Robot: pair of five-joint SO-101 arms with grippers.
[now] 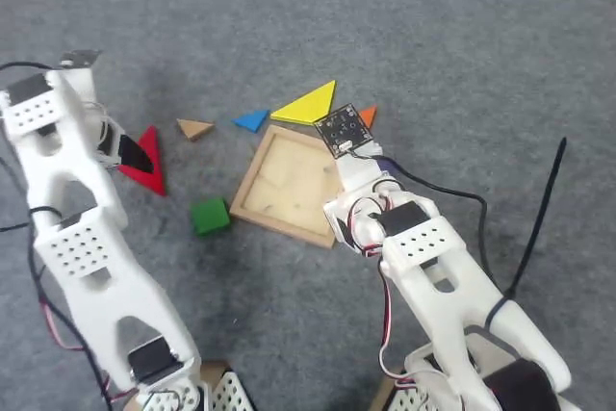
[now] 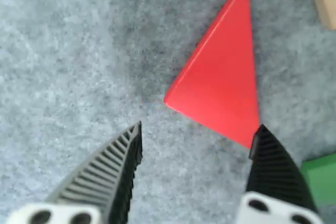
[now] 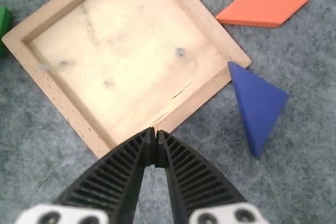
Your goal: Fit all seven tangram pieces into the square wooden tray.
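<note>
The grey carpet carries everything. The left arm stands well to the left of the tray in the high view. Its pincer is spread open over the near corner of the red triangle and grips nothing. The right arm reaches over the tray's right side. Its pincer is closed on nothing, with the tips above the tray's rim.

Every piece seen lies outside the tray:
- The yellow triangle is just beyond the far corner.
- The red triangle is well apart on the left.
- The dark blue triangle is just beside the right corner, one tip almost at the rim.
- The orange parallelogram is near that same corner but apart from it.
- The green square is just beside the left corner.
- The small blue triangle is near the far corner.
- The tan triangle is farther left than the blue.
</note>
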